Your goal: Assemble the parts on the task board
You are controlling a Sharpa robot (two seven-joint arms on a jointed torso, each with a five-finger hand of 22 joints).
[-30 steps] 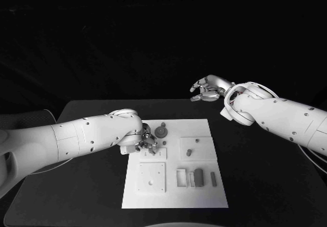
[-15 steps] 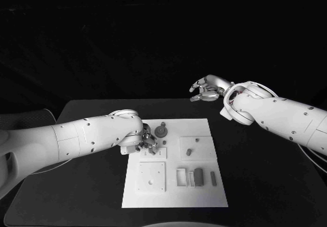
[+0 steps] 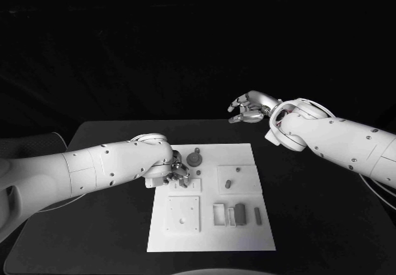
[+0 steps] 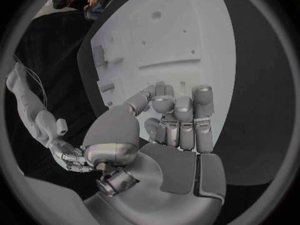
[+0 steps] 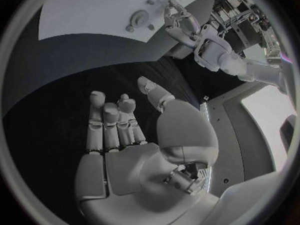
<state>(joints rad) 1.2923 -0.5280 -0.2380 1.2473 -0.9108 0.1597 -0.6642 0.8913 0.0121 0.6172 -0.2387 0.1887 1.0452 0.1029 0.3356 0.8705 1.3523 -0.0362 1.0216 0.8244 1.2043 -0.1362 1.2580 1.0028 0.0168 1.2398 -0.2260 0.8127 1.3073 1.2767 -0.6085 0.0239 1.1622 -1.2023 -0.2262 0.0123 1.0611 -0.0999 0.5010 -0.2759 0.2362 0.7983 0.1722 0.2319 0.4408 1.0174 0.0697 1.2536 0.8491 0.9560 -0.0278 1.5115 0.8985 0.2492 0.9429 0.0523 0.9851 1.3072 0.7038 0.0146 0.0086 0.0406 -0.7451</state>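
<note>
Barely moved: left hand [image 3: 175, 171] still hunched over board [image 3: 248, 238], possibly pinching a part, grip unclear; right hand [image 3: 250, 107] lifted, spread, holding nothing.

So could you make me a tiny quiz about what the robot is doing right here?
1. True or false: the right hand is raised beyond the far edge of the task board, holding nothing.
2. Which hand is down at the board? A) left hand B) right hand C) both
3. Fill in: the round part lies near the board's ____ edge.

Key: 1 true; 2 A; 3 far.
</note>
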